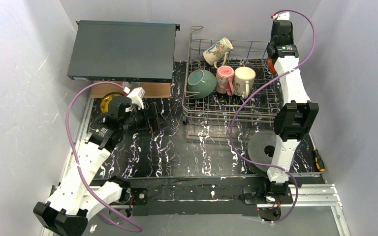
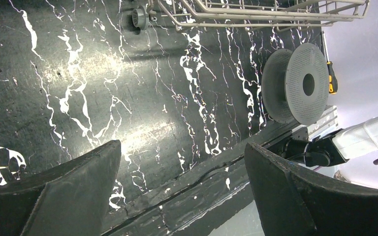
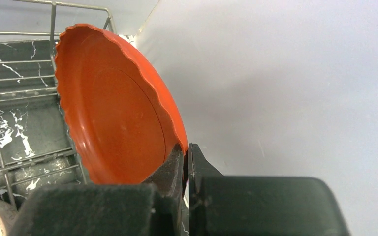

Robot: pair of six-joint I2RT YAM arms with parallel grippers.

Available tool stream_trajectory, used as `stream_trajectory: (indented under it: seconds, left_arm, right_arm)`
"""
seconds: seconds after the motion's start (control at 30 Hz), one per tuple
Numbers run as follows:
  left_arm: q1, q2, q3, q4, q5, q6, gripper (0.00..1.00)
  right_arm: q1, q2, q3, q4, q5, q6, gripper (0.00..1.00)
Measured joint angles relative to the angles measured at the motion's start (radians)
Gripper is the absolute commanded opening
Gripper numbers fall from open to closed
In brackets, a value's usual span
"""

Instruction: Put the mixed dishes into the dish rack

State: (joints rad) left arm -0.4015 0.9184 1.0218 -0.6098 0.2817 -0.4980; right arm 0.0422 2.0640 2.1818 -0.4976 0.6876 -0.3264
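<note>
- The small yellow dish (image 1: 107, 102) lies on the table at the far left. It is just beside the left arm's wrist and partly hidden by it. A wooden board (image 1: 150, 89) sits behind it, under the flat dark grey box (image 1: 123, 49).
- The left gripper (image 1: 153, 120) hangs over the black marbled table (image 1: 177, 152) with its fingers spread wide. Its wrist view shows only bare table between them, and it holds nothing.
- The dish rack (image 1: 216, 117) stands on the far right half of the table.
- The teal bowl (image 1: 201, 82) lies on its side at the left end of the rack.
- The pink mug (image 1: 225, 78) is just beside the bowl, and the white mug (image 1: 244, 78) touches the pink one.
- The floral mug (image 1: 217, 50) leans tipped over behind them, near the rack's far wall.
- A grey ribbed disc (image 1: 260, 147) sits in front of the rack, partly behind the right arm. A screwdriver (image 1: 318, 158) lies at the table's right edge.
- The red-orange plate (image 3: 118, 108) stands on edge at the right end of the rack, tilted, with rack wires behind it.
- The right gripper (image 3: 184, 164) has its fingers pressed together right at the plate's rim. The rim is caught between them.
</note>
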Motion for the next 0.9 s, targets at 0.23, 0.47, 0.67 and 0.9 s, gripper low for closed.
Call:
stream_trajectory:
  seconds: [0.23, 0.47, 0.67, 0.9]
  left_arm:
    - [0.000, 0.000, -0.005, 0.002, 0.000, 0.008, 0.96]
    - [0.000, 0.015, -0.007, 0.002, 0.000, 0.025, 0.96]
    - [0.000, 0.019, -0.007, 0.002, 0.000, 0.031, 0.96]
    - [0.000, 0.019, -0.007, 0.002, 0.000, 0.035, 0.96]
  right_arm:
    - [0.023, 0.014, 0.000, 0.054, 0.066, -0.069, 0.01]
    - [0.034, 0.048, 0.000, 0.113, 0.113, -0.138, 0.01]
    - [0.035, 0.081, -0.005, 0.154, 0.127, -0.175, 0.01]
    - [0.048, 0.112, -0.005, 0.171, 0.130, -0.180, 0.01]
